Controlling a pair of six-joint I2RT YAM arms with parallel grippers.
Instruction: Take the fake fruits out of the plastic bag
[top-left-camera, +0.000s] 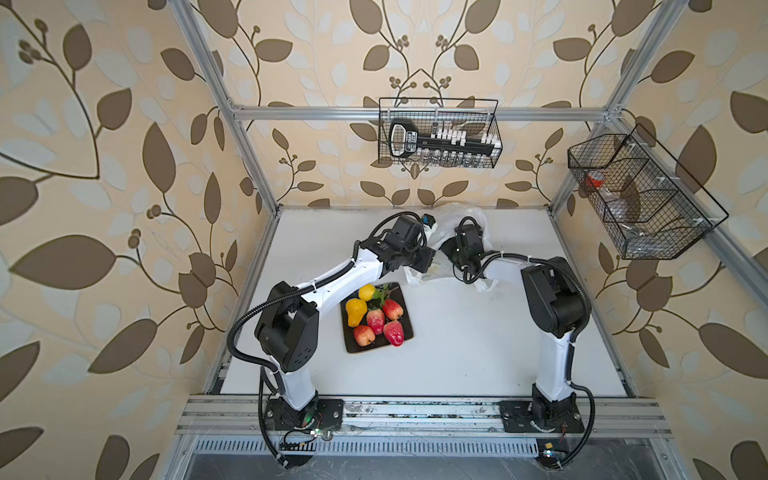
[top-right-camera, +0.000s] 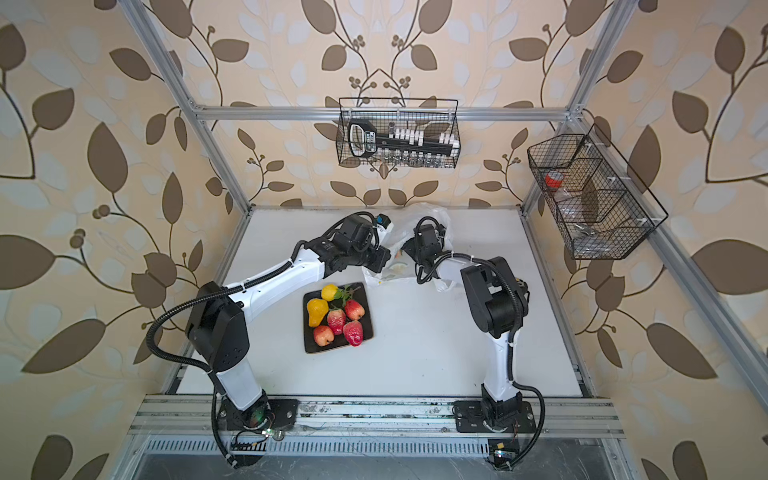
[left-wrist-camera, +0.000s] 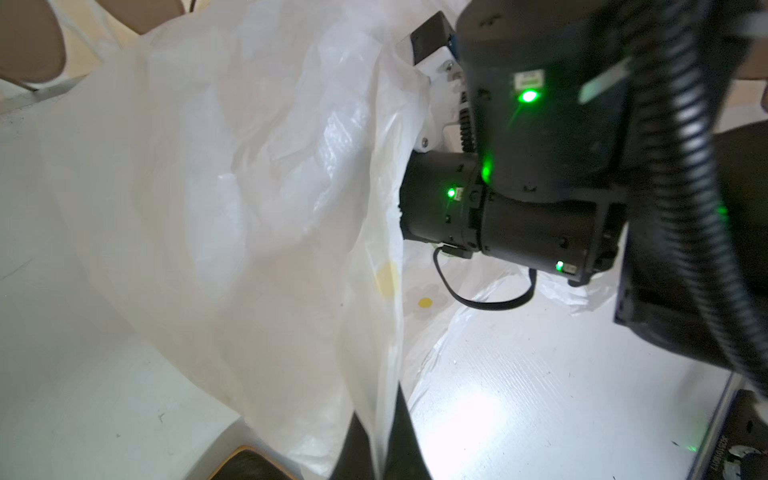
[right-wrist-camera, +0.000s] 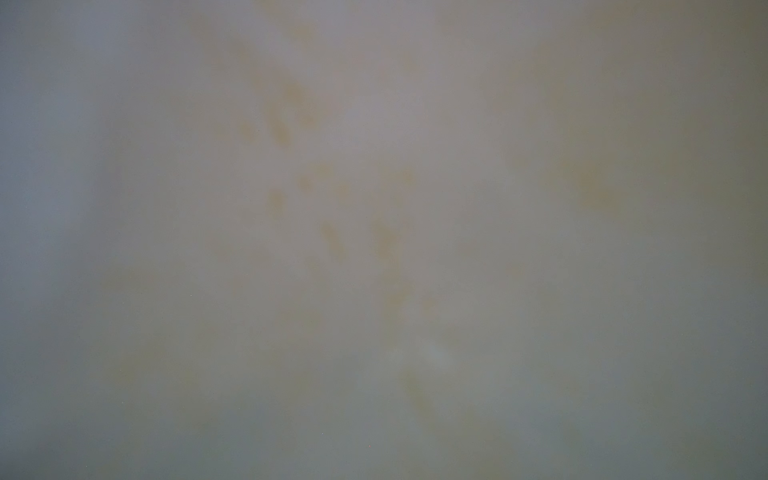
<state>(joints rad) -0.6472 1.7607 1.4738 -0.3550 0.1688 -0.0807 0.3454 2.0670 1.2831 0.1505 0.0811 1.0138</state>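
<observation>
Six fake fruits (top-left-camera: 378, 318), likely light and slick, sat on the black plate (top-left-camera: 408, 333). At the desk's (top-left-camera: 478, 353) back edge the left end effector (left-wrist-camera: 380, 453) clamped the limp plastic bag (left-wrist-camera: 249, 187) by its film, a sound hold. The right end effector, inside the bag, couldn't be read.

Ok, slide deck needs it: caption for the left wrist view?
Left pincer grips the plastic bag while the right arm has its end hidden behind the film.

No text can be read: the label (top-left-camera: 409, 136) on the black tool (top-left-camera: 440, 141) in the wire basket (top-left-camera: 496, 124) and the sticker (left-wrist-camera: 725, 455) are blurred.
</observation>
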